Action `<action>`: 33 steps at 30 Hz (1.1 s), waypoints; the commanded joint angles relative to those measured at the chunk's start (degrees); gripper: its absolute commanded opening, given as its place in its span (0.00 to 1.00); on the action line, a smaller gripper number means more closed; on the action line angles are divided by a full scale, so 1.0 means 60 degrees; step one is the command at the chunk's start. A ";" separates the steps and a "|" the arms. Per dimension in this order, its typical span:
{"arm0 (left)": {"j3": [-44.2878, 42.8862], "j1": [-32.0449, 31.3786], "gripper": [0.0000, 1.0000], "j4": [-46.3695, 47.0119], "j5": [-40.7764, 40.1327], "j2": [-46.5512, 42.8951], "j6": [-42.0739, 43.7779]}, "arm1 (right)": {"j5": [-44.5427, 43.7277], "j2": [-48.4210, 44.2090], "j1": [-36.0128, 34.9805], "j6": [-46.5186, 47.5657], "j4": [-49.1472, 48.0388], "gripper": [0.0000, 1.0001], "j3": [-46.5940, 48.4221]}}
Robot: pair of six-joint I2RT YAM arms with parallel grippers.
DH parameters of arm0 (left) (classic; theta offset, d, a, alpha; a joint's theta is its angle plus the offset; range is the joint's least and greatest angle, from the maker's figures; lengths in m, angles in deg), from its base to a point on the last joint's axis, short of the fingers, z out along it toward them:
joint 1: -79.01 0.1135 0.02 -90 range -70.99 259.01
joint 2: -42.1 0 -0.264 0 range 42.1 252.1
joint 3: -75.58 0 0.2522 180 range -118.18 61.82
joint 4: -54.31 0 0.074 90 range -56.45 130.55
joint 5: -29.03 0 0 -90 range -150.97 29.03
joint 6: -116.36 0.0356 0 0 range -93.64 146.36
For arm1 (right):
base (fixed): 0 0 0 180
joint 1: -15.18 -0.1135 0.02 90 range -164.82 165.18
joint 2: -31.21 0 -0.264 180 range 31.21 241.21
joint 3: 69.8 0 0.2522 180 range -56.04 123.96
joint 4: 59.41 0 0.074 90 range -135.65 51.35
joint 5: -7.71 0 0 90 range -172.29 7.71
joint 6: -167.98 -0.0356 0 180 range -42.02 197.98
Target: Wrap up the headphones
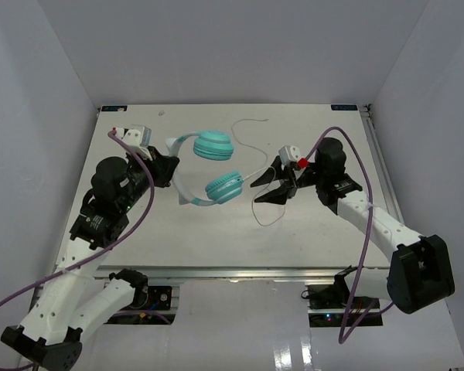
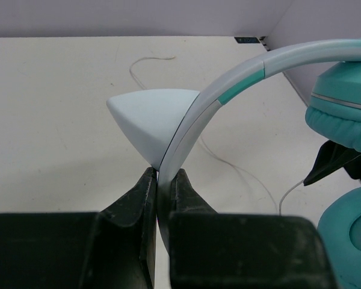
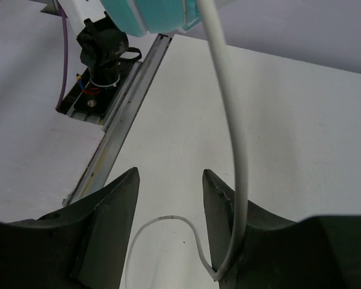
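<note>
At mid-table, the headphones (image 1: pixel 224 187) hang between the two arms, with the teal ear cups (image 1: pixel 213 145) one behind the other and the pale headband (image 1: pixel 177 171) arching toward the left arm. The cups hang clear of the table (image 1: pixel 216 247).

The left wrist view shows a pale pointed tab (image 2: pixel 147 117) on the headband, just above the grip point. The left gripper (image 1: pixel 170 165) is clamped on the headband. In its wrist view both fingers (image 2: pixel 132 198) press flat against the band with no gap left.

The white cord (image 1: pixel 244 147) leaves the headphones and curls toward the far edge. A second stretch loops onto the table near the right gripper (image 1: pixel 264 191). In the right wrist view the cord hangs down from beside the nearer ear cup (image 3: pixel 150 15) and crosses the front of one finger (image 3: pixel 228 217). A thin loop of it lies on the table below the gap.

The right gripper's jaws stand apart, bare table showing between them. Whether the cord touches that finger cannot be told.

A purple cable (image 1: pixel 356 166) arcs over the right arm. A metal rail (image 3: pixel 123 126) runs along the table's near edge.
</note>
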 commanded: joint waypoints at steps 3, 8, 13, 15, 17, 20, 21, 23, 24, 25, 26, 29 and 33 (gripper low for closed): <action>-0.1878 -0.0031 0.00 0.0420 -0.0818 0.0061 -0.1249 | 0.0355 0.0386 -0.0141 -0.6068 -0.6697 0.52 -0.0665; -0.2428 -0.0031 0.00 0.0453 -0.1364 0.0178 -0.1821 | -0.0113 0.1680 -0.0358 -1.1639 -1.3446 0.52 -0.0819; -0.2743 -0.0031 0.00 0.0669 -0.1669 0.0338 -0.2328 | -0.0497 0.2130 -0.0717 -1.2750 -1.4481 0.49 -0.0444; -0.2950 -0.0031 0.00 0.0710 -0.1759 0.0490 -0.2434 | -0.0552 0.1977 -0.0961 -1.2671 -1.4428 0.48 -0.0496; -0.3054 -0.0031 0.00 0.0729 -0.1778 0.0629 -0.2523 | -0.0592 0.1712 -0.1131 -1.2318 -1.3840 0.47 -0.0601; -0.3219 -0.0031 0.00 0.0744 -0.1894 0.0753 -0.2682 | -0.0662 0.1230 -0.1267 -1.1234 -1.2813 0.44 -0.0922; -0.3233 -0.0031 0.00 0.0793 -0.1946 0.0791 -0.2756 | -0.0700 0.1101 -0.1348 -1.0728 -1.2202 0.43 -0.1096; -0.3246 -0.0031 0.00 0.0849 -0.2044 0.0817 -0.2875 | -0.0726 0.0782 -0.1537 -1.0070 -1.1355 0.41 -0.1320; -0.3256 -0.0031 0.00 0.0883 -0.2082 0.0827 -0.2947 | -0.0751 0.0656 -0.1649 -0.9689 -1.0932 0.41 -0.1426; -0.3273 -0.0031 0.00 0.0919 -0.2100 0.0844 -0.3010 | -0.0795 0.0549 -0.1765 -0.9340 -1.0381 0.40 -0.1515; -0.3285 -0.0031 0.00 0.0971 -0.2092 0.0885 -0.3084 | -0.0809 0.0461 -0.1893 -0.8996 -1.0157 0.39 -0.1543; -0.3297 -0.0031 0.00 0.1134 -0.2006 0.0978 -0.3258 | -0.0917 0.0385 -0.2143 -0.8479 -0.9443 0.38 -0.1508; -0.3270 -0.0031 0.00 0.1276 -0.1793 0.1071 -0.3800 | -0.1143 0.0561 -0.2285 -0.8354 -0.9170 0.33 -0.1259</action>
